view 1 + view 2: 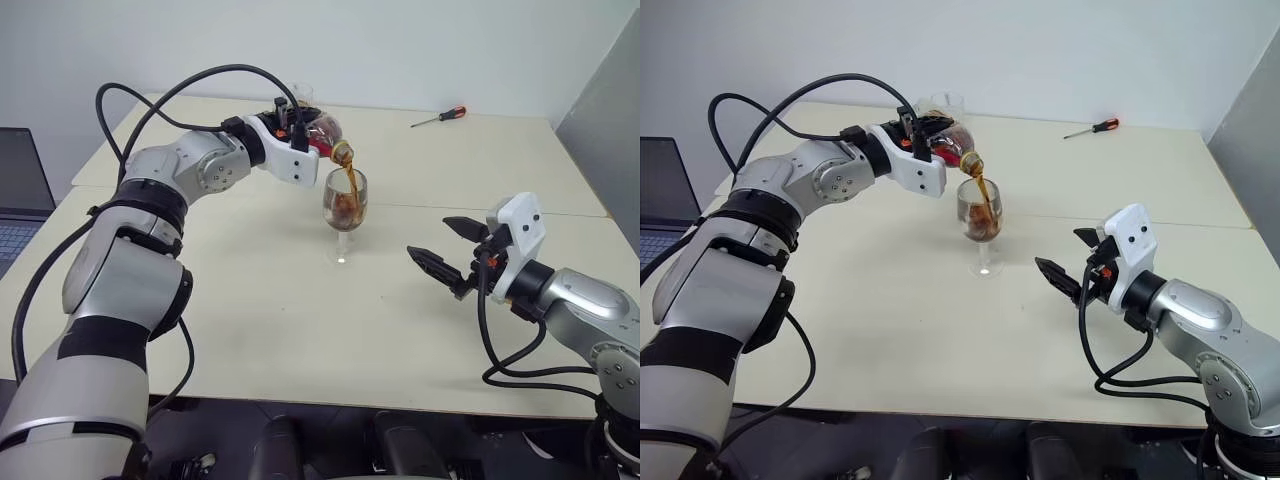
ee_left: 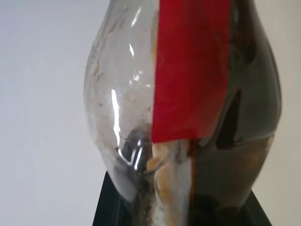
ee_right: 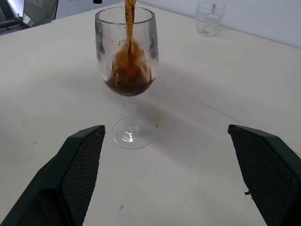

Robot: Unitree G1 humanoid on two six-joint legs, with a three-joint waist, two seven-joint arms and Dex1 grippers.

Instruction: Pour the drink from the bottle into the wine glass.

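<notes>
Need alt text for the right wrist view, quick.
Dark drink streams into the wine glass, its bowl partly filled, standing on the table. The right gripper has its fingers wide apart, empty; a tumbler stands behind.

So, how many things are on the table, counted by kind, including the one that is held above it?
Wine glass: 1
Tumbler: 1
Bottle, held tilted by the left gripper: 1
Screwdriver: 1
Total: 4
</notes>
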